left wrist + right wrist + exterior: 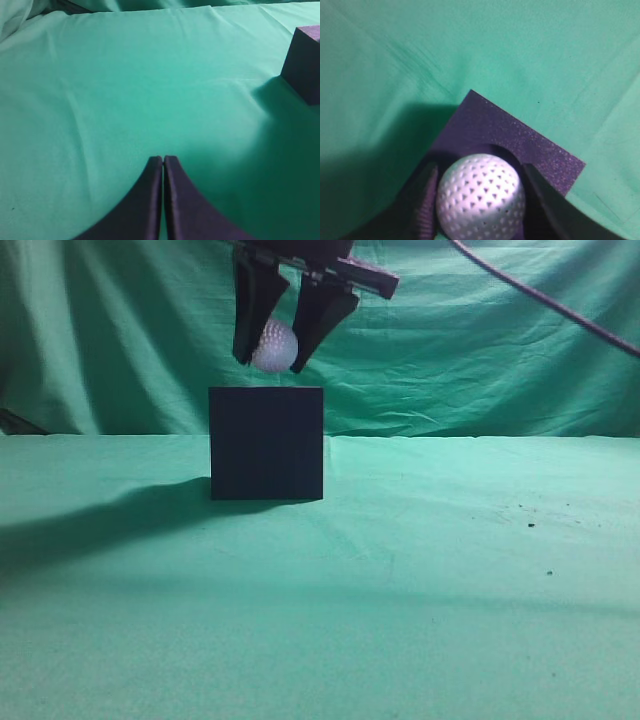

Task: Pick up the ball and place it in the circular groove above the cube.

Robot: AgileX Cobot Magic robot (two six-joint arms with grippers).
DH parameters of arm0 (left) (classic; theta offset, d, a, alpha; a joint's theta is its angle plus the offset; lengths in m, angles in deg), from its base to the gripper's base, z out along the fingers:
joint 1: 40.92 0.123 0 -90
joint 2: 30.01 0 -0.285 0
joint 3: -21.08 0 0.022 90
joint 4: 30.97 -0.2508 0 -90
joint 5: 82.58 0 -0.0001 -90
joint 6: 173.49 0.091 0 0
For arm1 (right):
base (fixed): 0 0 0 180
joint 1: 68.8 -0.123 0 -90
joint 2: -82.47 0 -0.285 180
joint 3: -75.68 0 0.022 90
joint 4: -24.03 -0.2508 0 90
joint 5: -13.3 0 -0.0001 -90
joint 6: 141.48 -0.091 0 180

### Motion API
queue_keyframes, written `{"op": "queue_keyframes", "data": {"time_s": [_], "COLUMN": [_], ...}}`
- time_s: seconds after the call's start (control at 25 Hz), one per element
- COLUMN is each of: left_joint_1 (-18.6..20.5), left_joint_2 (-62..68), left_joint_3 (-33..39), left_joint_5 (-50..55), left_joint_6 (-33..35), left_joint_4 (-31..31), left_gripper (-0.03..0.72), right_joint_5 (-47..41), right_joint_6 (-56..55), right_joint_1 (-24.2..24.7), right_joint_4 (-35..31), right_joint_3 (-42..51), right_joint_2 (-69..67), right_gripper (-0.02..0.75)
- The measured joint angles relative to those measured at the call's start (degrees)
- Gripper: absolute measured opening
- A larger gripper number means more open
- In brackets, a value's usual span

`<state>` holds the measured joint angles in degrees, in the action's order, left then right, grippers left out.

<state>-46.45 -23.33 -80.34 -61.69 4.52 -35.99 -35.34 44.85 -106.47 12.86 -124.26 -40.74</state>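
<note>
The dark cube (pixel 266 443) stands on the green cloth left of centre. My right gripper (pixel 268 362) hangs just above its top and is shut on the white dimpled ball (pixel 274 346). In the right wrist view the ball (pixel 481 197) sits between the two fingers (pixel 479 172), directly over the cube's top face (pixel 535 145), where the rim of a round groove shows behind the ball. My left gripper (pixel 163 159) is shut and empty, low over the cloth, with the cube (pixel 304 65) at its far right.
Green cloth (pixel 450 570) covers the table and hangs as a backdrop. A black cable (pixel 540 300) runs across the upper right. A few dark specks (pixel 530 524) lie on the cloth at the right.
</note>
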Motion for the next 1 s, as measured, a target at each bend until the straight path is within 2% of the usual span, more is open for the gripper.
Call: {"op": "queue_keyframes", "data": {"time_s": [0.2, 0.28, 0.32, 0.36, 0.52, 0.72, 0.84, 1.0], "left_joint_1": [0.0, 0.0, 0.0, 0.0, 0.0, 0.0, 0.0, 0.0], "left_joint_2": [0.0, 0.0, 0.0, 0.0, 0.0, 0.0, 0.0, 0.0], "left_joint_3": [0.0, 0.0, 0.0, 0.0, 0.0, 0.0, 0.0, 0.0], "left_joint_5": [0.0, 0.0, 0.0, 0.0, 0.0, 0.0, 0.0, 0.0], "left_joint_6": [0.0, 0.0, 0.0, 0.0, 0.0, 0.0, 0.0, 0.0], "left_joint_4": [0.0, 0.0, 0.0, 0.0, 0.0, 0.0, 0.0, 0.0], "left_gripper": [0.0, 0.0, 0.0, 0.0, 0.0, 0.0, 0.0, 0.0], "right_joint_5": [0.0, 0.2, 0.2, 0.3, 0.5, -2.0, -8.3, -17.2], "right_joint_6": [0.1, 0.5, 0.8, 0.9, 1.1, 0.4, -2.8, -7.6], "right_joint_1": [-0.1, -0.1, -0.1, -0.1, -0.1, -0.1, -0.2, -0.4], "right_joint_4": [0.0, 0.0, 0.0, 0.0, 0.0, 2.1, 5.5, 12.0], "right_joint_3": [-0.3, -0.3, -0.3, -0.4, -0.4, -2.0, -4.9, -5.8], "right_joint_2": [-1.1, -1.3, -1.3, -1.3, -1.3, -0.5, 1.7, 6.1], "right_gripper": [0.312, 0.377, 0.372, 0.433, 0.555, 0.54, 0.381, 0.127]}}
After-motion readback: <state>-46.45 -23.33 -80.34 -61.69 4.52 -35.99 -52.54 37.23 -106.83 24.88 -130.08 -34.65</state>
